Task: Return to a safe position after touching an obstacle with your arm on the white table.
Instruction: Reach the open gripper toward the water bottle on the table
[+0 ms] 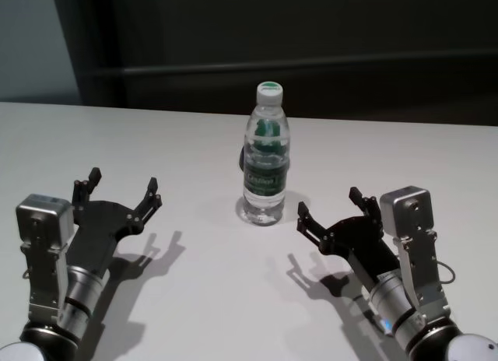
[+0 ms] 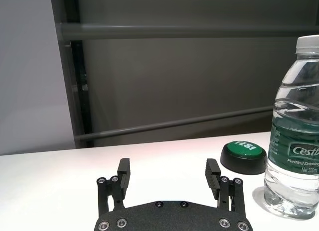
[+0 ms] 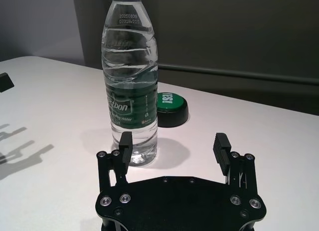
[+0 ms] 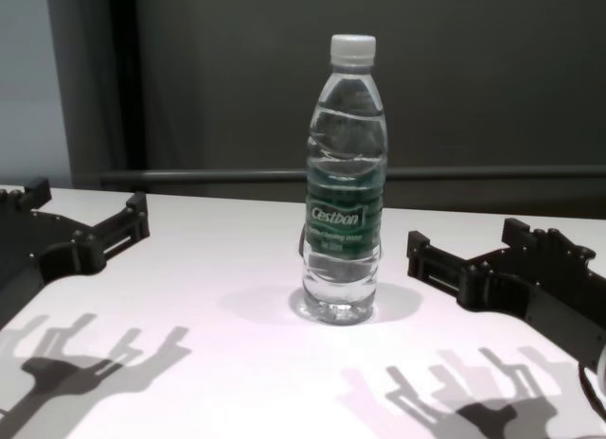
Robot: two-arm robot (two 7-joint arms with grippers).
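The obstacle [image 1: 266, 155] stands upright on the white table [image 1: 194, 299], ahead of and between both grippers, touching neither. The left gripper [image 1: 123, 192] hovers low, well to the bottle's left, fingers spread apart and empty. The right gripper [image 1: 334, 213] sits nearer, just right of the bottle's base, likewise spread and empty. This flanking, clear-of-contact stance is judged consistent with a withdrawn safe posture. The wrist views reveal a green push button [image 3: 171, 109] directly behind the bottle; the head and chest views barely show it. The chest view confirms gaps on both sides.
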